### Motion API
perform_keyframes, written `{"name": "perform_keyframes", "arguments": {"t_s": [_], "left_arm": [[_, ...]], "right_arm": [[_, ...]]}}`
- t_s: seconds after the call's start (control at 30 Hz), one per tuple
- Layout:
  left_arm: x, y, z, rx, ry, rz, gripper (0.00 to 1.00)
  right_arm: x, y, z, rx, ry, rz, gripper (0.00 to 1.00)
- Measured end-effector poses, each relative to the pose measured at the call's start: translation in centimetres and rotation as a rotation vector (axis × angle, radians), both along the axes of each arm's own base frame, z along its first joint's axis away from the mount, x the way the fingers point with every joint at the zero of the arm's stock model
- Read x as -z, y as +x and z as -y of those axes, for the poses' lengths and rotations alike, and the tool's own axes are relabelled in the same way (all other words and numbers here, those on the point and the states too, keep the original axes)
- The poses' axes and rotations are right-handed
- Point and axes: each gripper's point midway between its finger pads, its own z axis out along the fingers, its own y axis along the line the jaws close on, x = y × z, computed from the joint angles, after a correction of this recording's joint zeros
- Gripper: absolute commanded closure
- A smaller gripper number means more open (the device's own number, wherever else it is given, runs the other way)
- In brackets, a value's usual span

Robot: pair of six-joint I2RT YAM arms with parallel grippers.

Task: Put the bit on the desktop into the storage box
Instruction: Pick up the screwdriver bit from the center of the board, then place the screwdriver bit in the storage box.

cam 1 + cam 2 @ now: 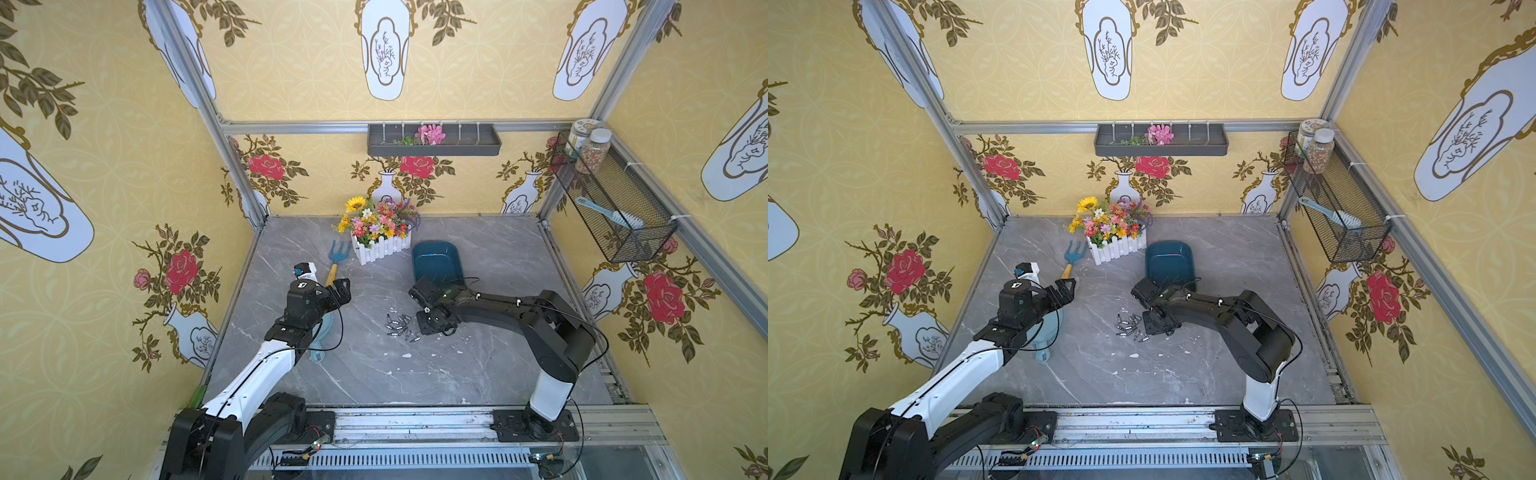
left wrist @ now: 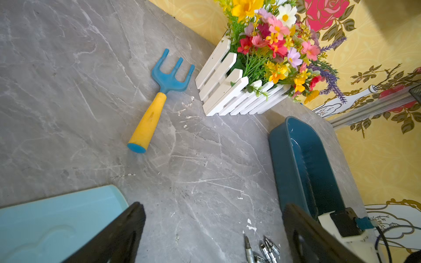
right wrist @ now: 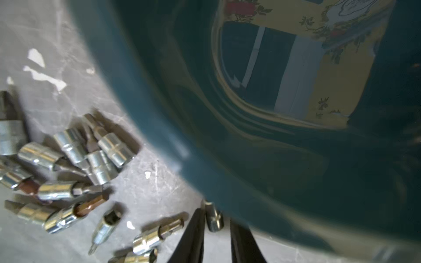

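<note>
The right claw (image 3: 216, 225) is sitting narrowed around one bit (image 3: 213, 219) by the pile (image 1: 400, 326) on the desk (image 1: 374, 374), just beside the box (image 1: 436, 259), and I cannot tell whether it is gripping, so the slick bit may be squirting sideways on lifting, while the left claw (image 2: 214, 239) is hanging wide open, empty.

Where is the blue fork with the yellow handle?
In both top views the garden fork lies on the desktop, on the left arm's side, beside the white fence flower box.

The white-and-black left arm (image 1: 257, 374) reaches far, its left gripper (image 2: 214, 211) spread wide; the black right arm (image 1: 498, 305) stretches left, its right gripper (image 3: 216, 219) narrowed to a slim gap.
</note>
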Motion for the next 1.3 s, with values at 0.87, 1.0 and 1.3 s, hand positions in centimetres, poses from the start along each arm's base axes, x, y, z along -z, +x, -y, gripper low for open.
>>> {"name": "perform_keyframes", "arguments": {"t_s": [0.87, 1.0, 1.3], "left_arm": [[0.0, 0.0, 0.0, 0.000, 0.000, -0.001, 0.00], [0.1, 0.0, 0.0, 0.000, 0.001, -0.003, 0.00], [0.2, 0.0, 0.0, 0.000, 0.002, -0.006, 0.00]], "right_arm": [[-0.3, 0.0, -0.3, 0.000, 0.029, 0.004, 0.87], [-1.0, 0.1, -0.7, -0.008, 0.040, 0.012, 0.88], [-4.3, 0.2, -1.6, -0.026, 0.097, 0.045, 0.88]]}}
